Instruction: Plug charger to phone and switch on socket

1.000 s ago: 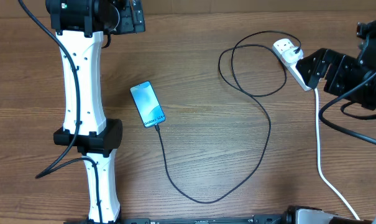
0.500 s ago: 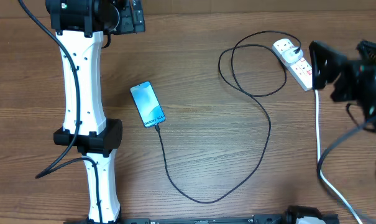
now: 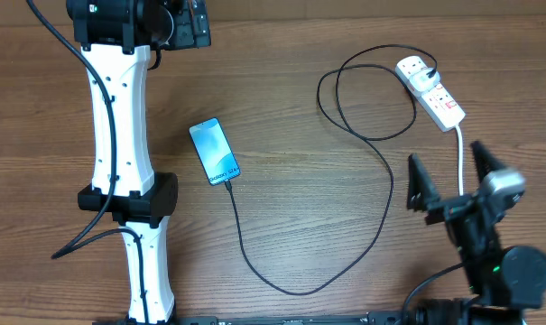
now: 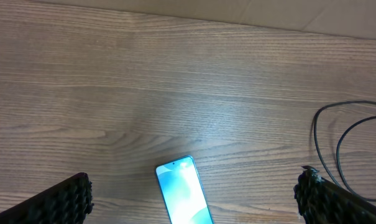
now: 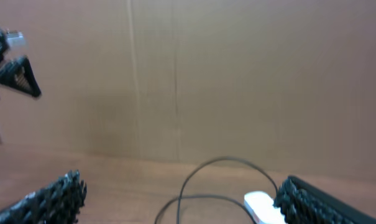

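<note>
Left gripper (image 4: 194,179): jaws wide apart and holding nothing. In the wrist view its two dark fingers (image 4: 63,202) sit at the lower corners, with the phone on the table between them. It touches nothing.

Phone (image 3: 214,152): lies flat on the wood, screen up and lit blue, at a slant. It is right of the white left arm (image 3: 119,135) and well apart from both grippers.

Charger (image 3: 387,194): thin black cable. One end meets the near short edge of the phone; whether it is fully seated cannot be told. From there it sweeps toward the near edge, runs up the middle and loops once. Its other end reaches the far end of the socket.

Socket (image 3: 430,86): white strip at the far right, lying at a slant, with small red marks on its top. No gripper touches it.

White cord (image 3: 460,144): leaves the near end of the socket and runs toward the near edge.

Right gripper (image 3: 451,176): jaws spread wide, with one finger (image 3: 421,187) on each side of the white cord. It grips nothing and is near the socket but apart from it.

Counts: one phone, one black cable, one socket strip, one white cord, two grippers.
</note>
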Controlling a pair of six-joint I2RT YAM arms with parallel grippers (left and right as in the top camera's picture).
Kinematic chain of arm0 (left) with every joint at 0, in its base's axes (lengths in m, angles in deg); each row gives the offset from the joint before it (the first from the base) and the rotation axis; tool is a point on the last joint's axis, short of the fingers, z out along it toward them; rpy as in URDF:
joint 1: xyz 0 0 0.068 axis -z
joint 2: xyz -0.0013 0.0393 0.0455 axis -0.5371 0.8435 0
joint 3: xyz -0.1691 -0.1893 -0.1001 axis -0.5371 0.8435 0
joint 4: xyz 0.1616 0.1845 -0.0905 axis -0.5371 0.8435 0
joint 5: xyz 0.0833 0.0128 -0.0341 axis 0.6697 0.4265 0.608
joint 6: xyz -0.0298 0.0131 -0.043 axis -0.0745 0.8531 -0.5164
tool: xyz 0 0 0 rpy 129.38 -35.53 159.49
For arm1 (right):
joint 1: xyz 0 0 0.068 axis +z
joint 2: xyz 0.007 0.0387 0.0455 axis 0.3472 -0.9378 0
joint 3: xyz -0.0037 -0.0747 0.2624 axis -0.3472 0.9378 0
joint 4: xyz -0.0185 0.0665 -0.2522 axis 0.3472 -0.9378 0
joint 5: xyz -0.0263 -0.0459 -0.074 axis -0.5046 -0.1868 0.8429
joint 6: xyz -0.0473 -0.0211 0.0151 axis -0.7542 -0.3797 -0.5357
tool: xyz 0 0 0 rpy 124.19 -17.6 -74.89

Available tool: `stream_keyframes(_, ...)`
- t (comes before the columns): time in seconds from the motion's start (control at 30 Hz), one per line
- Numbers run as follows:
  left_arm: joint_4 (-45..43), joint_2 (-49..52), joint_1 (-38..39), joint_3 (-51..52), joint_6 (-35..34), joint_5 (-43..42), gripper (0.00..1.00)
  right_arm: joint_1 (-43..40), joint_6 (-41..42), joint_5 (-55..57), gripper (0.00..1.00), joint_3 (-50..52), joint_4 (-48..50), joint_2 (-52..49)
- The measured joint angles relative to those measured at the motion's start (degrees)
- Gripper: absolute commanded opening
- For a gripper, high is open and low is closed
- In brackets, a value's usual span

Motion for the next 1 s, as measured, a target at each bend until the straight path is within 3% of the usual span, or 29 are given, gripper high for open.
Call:
stream_keyframes(0.2, 0.0, 0.0, 0.0, 0.0, 0.0, 0.0, 0.99, 1.9, 0.0, -0.1, 1.00, 15.6, 7.1, 11.0)
stream_keyframes(0.4, 0.0, 0.0, 0.0, 0.0, 0.0, 0.0, 1.00, 3.3, 0.0, 1.4, 1.00, 23.2, 8.5, 17.1)
stream_keyframes(0.67, 0.0, 0.0, 0.0, 0.0, 0.0, 0.0, 0.99, 3.3, 0.0, 2.2, 1.00, 24.4, 0.7, 17.4)
stream_keyframes(1.0, 0.0, 0.0, 0.0, 0.0, 0.0, 0.0, 1.00, 3.3, 0.0, 2.2, 1.00, 24.4, 0.6, 17.4)
